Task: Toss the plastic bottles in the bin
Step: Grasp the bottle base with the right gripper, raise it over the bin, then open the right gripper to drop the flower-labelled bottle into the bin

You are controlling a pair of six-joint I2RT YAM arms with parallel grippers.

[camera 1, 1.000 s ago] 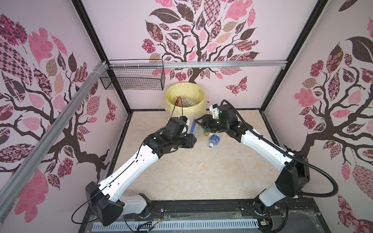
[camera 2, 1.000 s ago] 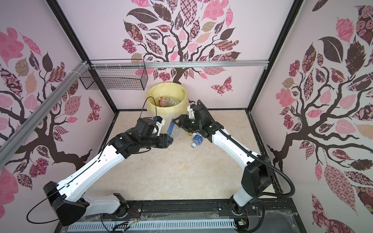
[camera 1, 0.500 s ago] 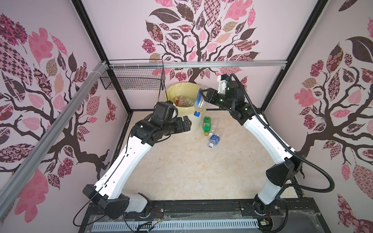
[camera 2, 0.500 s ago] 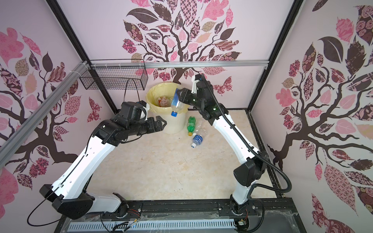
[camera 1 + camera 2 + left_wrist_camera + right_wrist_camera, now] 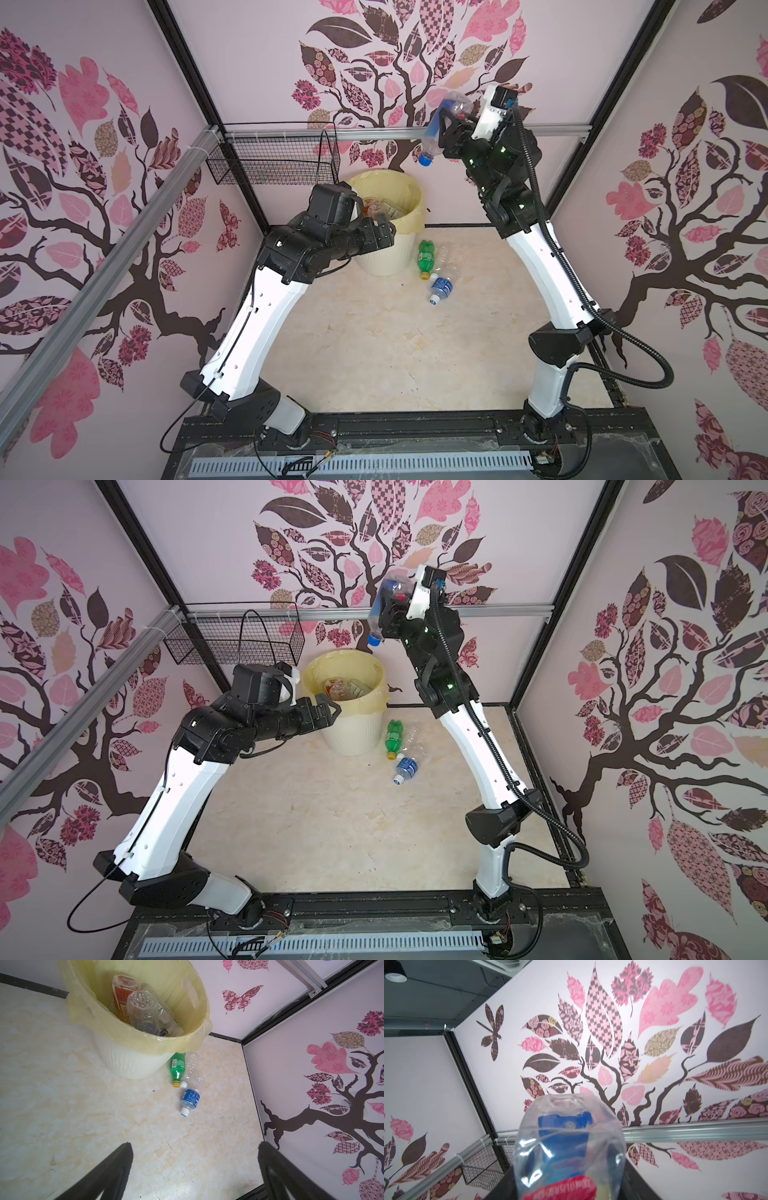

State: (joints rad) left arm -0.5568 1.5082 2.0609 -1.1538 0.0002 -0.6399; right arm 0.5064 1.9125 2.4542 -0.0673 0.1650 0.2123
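The right gripper (image 5: 451, 123), fingers largely hidden behind the clear bottle (image 5: 434, 132), clamps it cap-down, raised high near the bin (image 5: 384, 259); the left gripper (image 5: 195, 1145) gapes wide, holding nothing.

Pale pink walls (image 5: 257, 62) carry tree stickers (image 5: 345, 31) with pink and brown leaves. The floor (image 5: 374, 353) is cream and marbled. Black posts (image 5: 183, 58) frame the corners. A silver rail (image 5: 374, 134) crosses the back wall, with a wire basket (image 5: 270, 164) hanging beneath.

Bottles (image 5: 441, 286) on floor (image 5: 374, 353), right of bin (image 5: 384, 261)
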